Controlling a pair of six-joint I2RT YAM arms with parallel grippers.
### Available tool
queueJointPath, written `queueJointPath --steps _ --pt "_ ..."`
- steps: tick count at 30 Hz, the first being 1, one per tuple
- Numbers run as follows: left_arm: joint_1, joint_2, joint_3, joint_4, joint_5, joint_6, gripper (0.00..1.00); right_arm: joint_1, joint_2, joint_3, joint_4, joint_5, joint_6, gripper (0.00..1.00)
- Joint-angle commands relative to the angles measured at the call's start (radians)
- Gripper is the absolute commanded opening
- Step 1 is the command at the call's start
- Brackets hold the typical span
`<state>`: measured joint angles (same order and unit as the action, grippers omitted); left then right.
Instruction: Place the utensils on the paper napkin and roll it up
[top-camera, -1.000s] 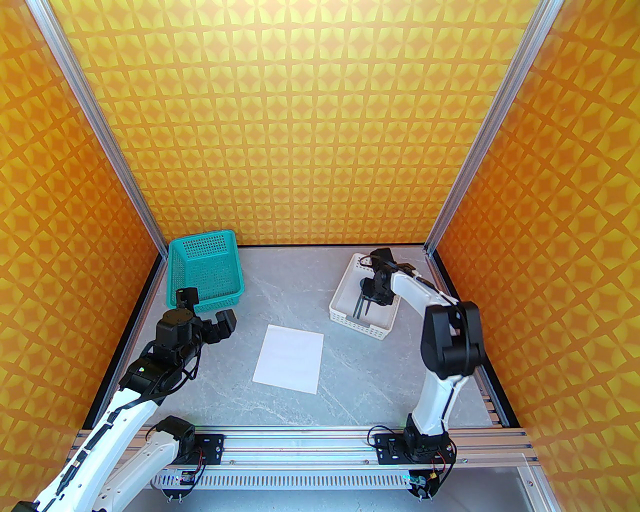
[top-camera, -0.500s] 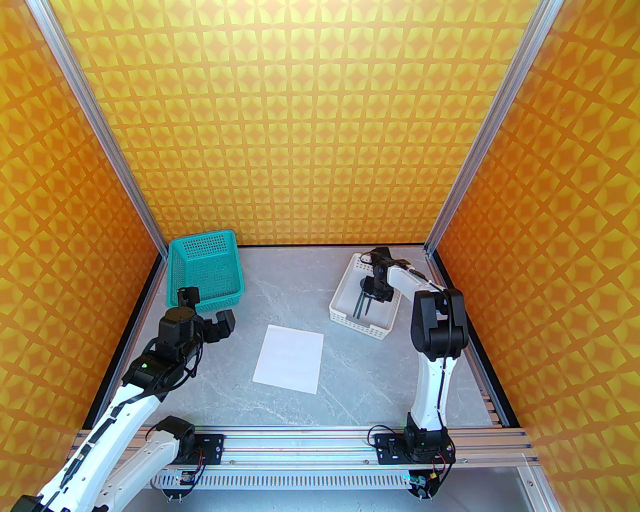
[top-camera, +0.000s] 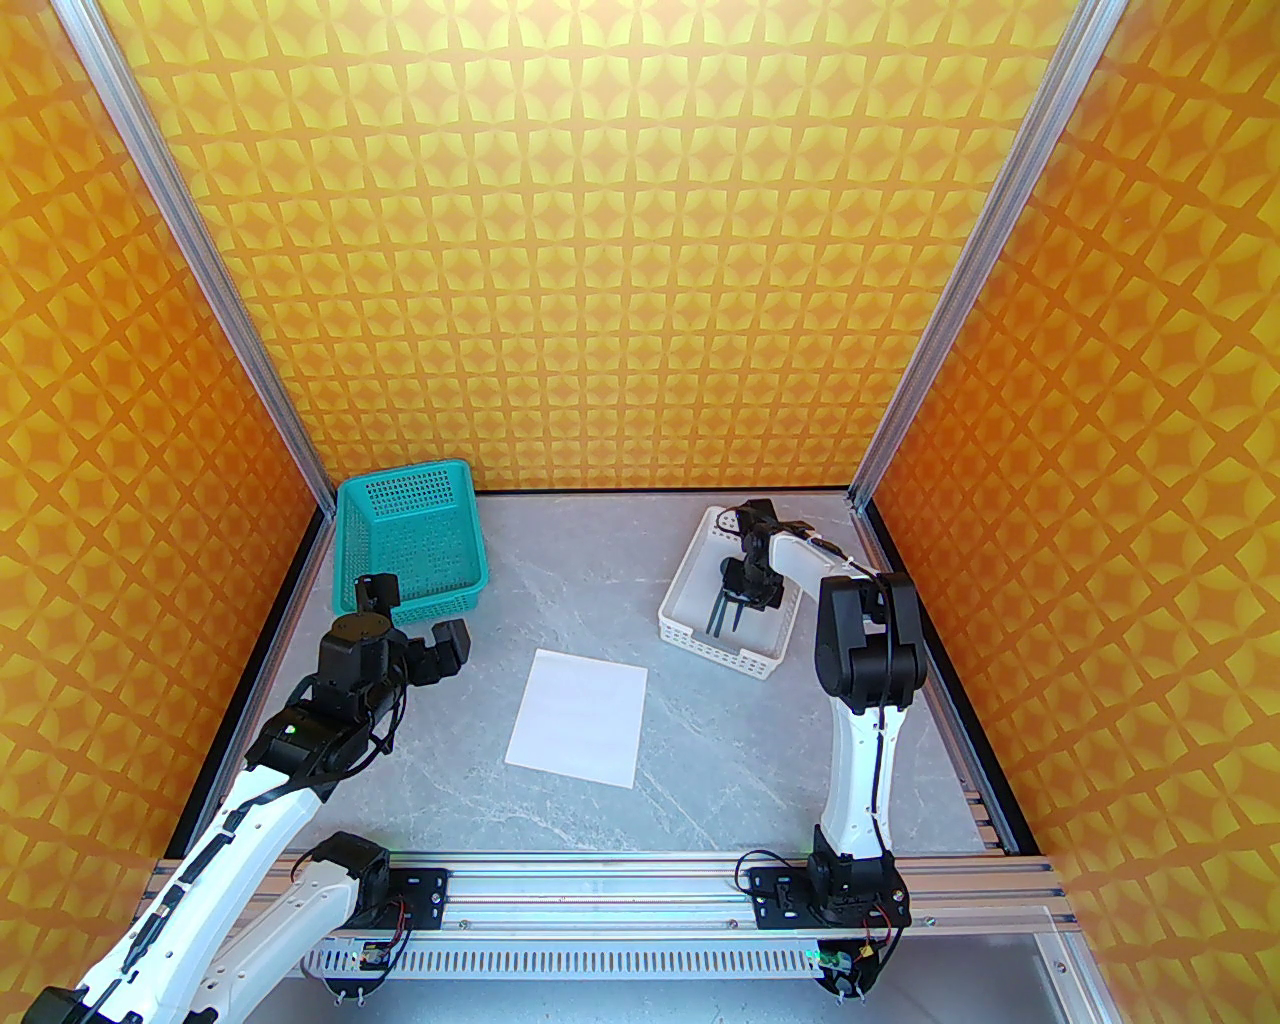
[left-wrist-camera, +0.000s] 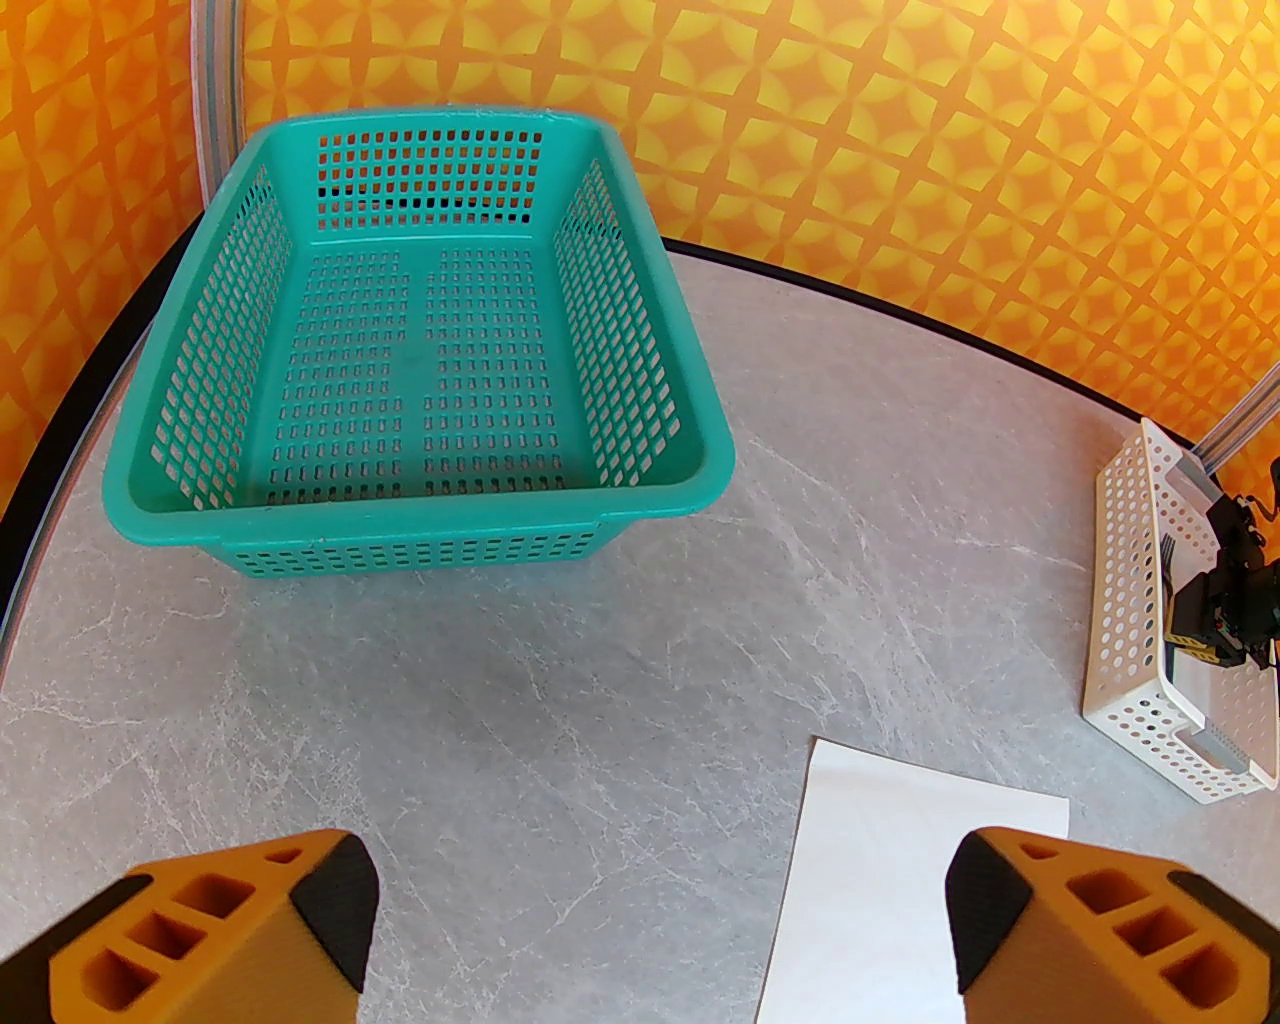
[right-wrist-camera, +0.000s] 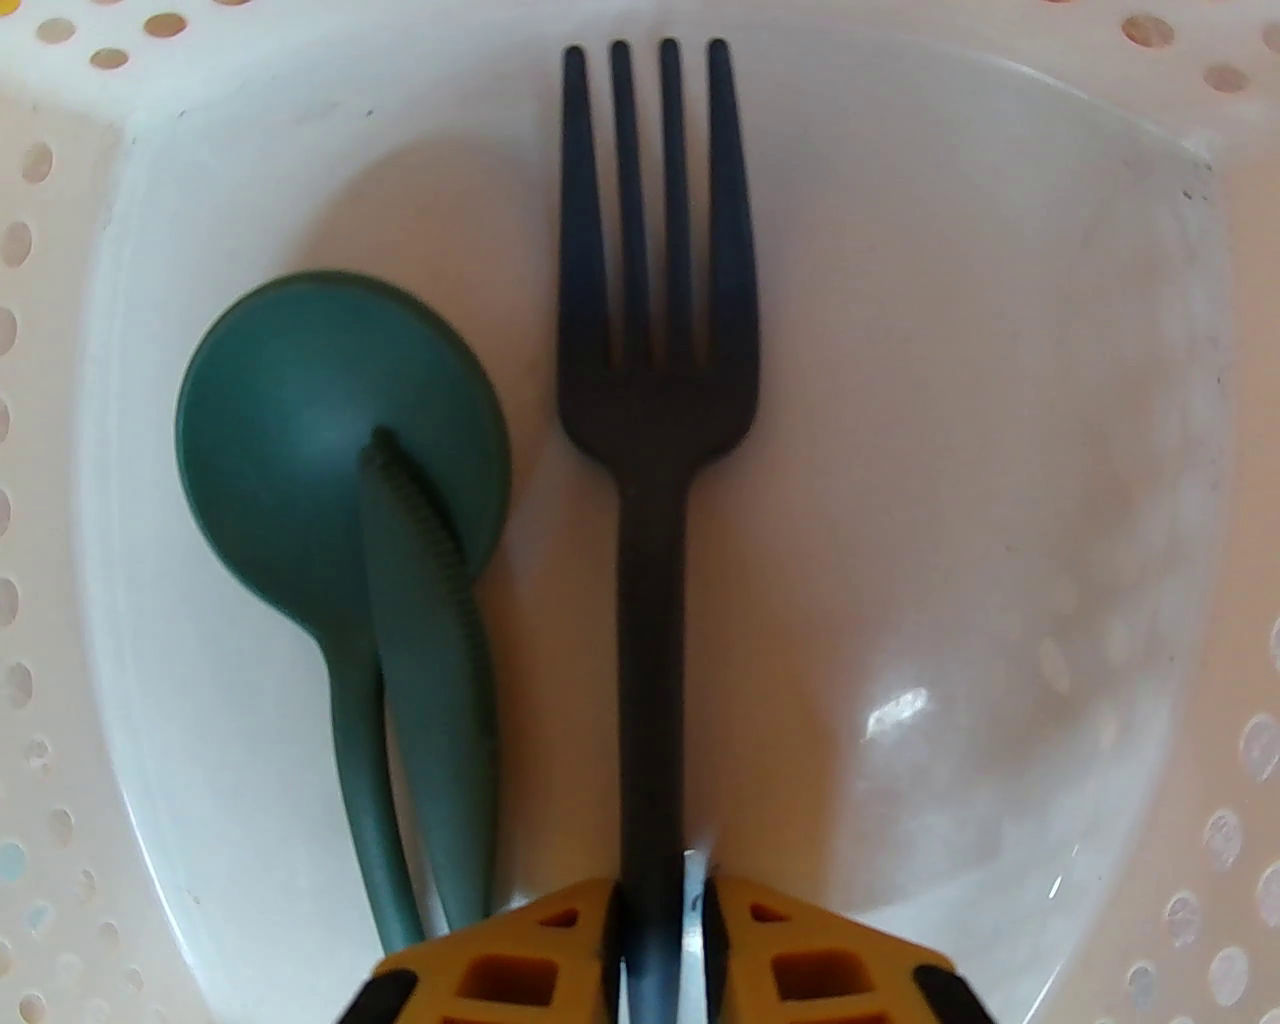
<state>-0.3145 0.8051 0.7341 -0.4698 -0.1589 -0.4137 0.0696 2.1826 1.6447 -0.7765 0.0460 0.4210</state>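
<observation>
In the right wrist view a blue-black fork (right-wrist-camera: 655, 400) lies tines-away on the floor of the white perforated tray (right-wrist-camera: 60, 500). My right gripper (right-wrist-camera: 657, 900) is shut on its handle, one yellow finger on each side. Left of the fork a round-bowled spoon (right-wrist-camera: 320, 430) lies with a serrated knife (right-wrist-camera: 430, 640) resting across it. From above, the right gripper (top-camera: 735, 598) is down inside the tray (top-camera: 690, 632) over the utensils (top-camera: 722, 612). The white paper napkin (top-camera: 580, 715) lies flat mid-table, bare. My left gripper (top-camera: 412, 615) hovers open left of the napkin (left-wrist-camera: 880, 900).
A teal perforated basket (top-camera: 410, 540) stands at the back left corner, with nothing inside it in the left wrist view (left-wrist-camera: 420, 380). Orange patterned walls close off three sides. Bare grey marble tabletop lies between the basket, the napkin and the tray.
The right arm's elbow has swung left and folded in while its gripper stayed low in the tray, jaws narrowing onto the fork handle. The left arm has barely moved.
</observation>
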Motion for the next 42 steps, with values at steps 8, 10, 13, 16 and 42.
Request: queueJointPath --steps 8,10,13,16,42 --pt "0.007 -0.006 0.014 -0.043 -0.016 0.013 0.99 -0.002 0.014 -0.037 -0.024 0.015 -0.036 0.12" --pt "0.008 -0.006 0.016 -0.044 -0.016 0.012 0.99 -0.002 0.001 -0.044 -0.023 0.024 -0.040 0.12" --pt "0.008 -0.007 0.020 -0.046 -0.017 0.012 0.99 -0.002 -0.019 -0.051 -0.025 0.035 -0.048 0.12" --pt "0.007 -0.009 0.023 -0.049 -0.017 0.011 0.99 -0.002 -0.043 -0.061 -0.020 0.035 -0.052 0.12" --pt "0.008 -0.019 0.022 -0.045 -0.017 -0.019 0.99 0.019 -0.358 -0.179 -0.051 -0.016 -0.083 0.12"
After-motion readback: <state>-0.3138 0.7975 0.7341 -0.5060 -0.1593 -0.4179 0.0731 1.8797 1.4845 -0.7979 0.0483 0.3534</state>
